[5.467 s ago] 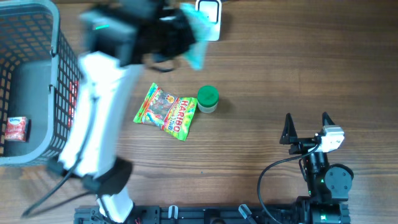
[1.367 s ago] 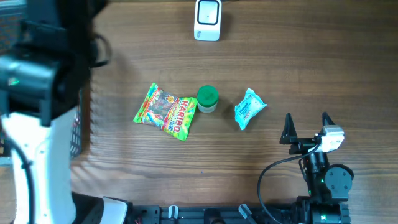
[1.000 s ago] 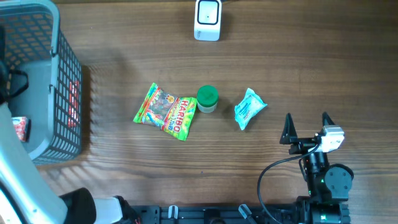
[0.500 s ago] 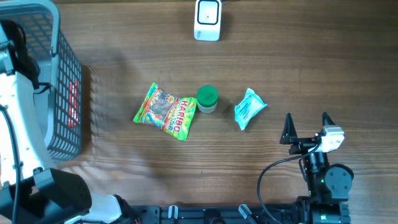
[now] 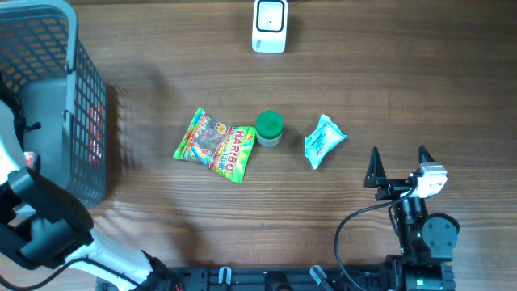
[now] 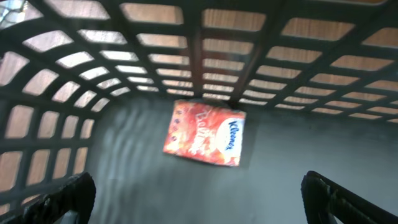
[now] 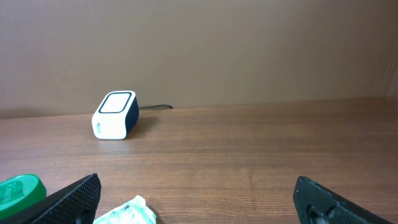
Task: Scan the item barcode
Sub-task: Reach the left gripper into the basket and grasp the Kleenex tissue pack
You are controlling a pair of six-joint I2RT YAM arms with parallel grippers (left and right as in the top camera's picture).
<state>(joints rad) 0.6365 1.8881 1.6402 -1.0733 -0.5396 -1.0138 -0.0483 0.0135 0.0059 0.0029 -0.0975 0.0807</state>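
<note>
One red Kleenex pack (image 6: 204,133) lies flat and face-up on the floor of the grey basket (image 5: 81,97) at the table's left end, close to the mesh wall, with the left gripper (image 6: 202,202) poised above it, jaws spread wide and empty, apparently lined up to lift the pack out for scanning. No barcode shows on the upturned face, so it is probably underneath, and the wrist view is too blurred to read more than the brand name. From overhead the left arm covers most of the pack and hides its own fingers. The white scanner (image 5: 269,26) sits at the far edge of the table (image 5: 404,81), well apart from the basket, its cable cut off by the frame. Between them a Haribo bag (image 5: 216,144), a green-lidded jar (image 5: 269,128) and a blue-and-white packet (image 5: 324,140) lie in a row; whether they have been scanned cannot be told. The right gripper (image 5: 398,162) rests at the near edge, jaws wide, holding nothing, seemingly parked clear of the work
</note>
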